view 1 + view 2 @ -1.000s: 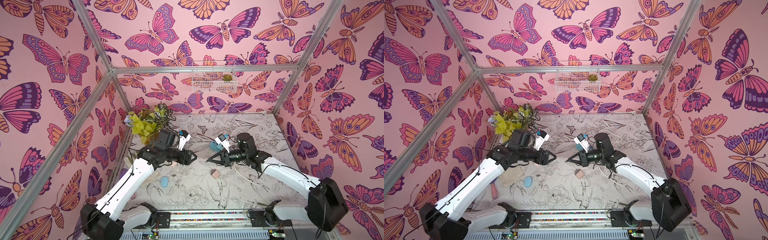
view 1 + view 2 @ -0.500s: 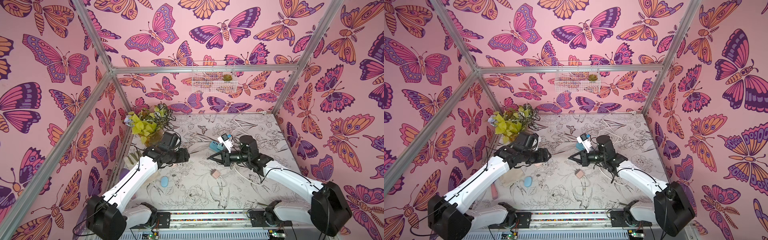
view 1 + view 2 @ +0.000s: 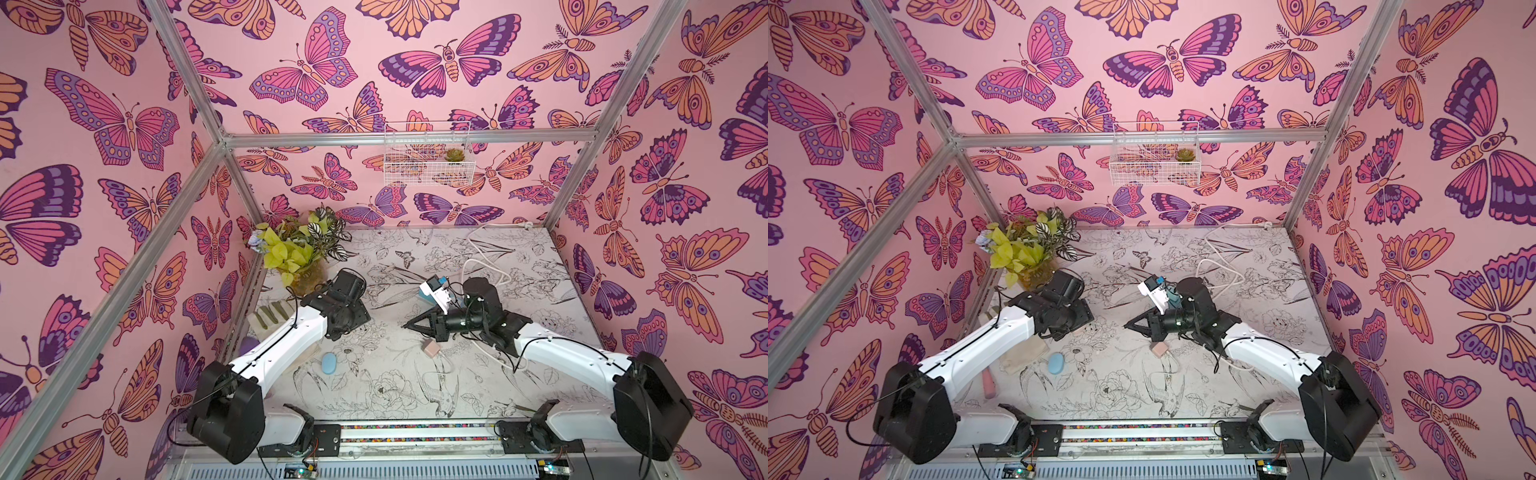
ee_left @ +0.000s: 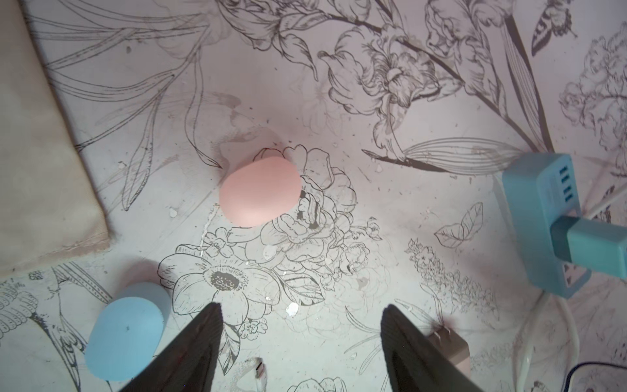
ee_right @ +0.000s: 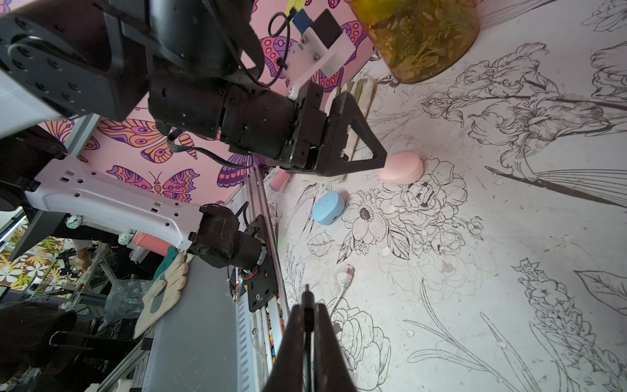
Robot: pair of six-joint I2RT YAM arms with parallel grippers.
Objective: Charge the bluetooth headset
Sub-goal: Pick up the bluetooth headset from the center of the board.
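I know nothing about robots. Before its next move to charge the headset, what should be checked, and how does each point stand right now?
1. Left gripper open and empty: ok.
2. Pink oval case lying free on the flower-printed table, ahead of the left gripper's jaws, nothing on it: ok.
3. Right gripper ready to take the cable: not ok, it is shut, holding nothing.
4. White cable's plug end within view and free: ok, it lies loose on the table, in no case.
5. Beige wall adapter plugged into the light blue power strip: not ok, its prongs are bare, apart from the strip.
6. Pink case's charging port facing the cable: cannot tell.
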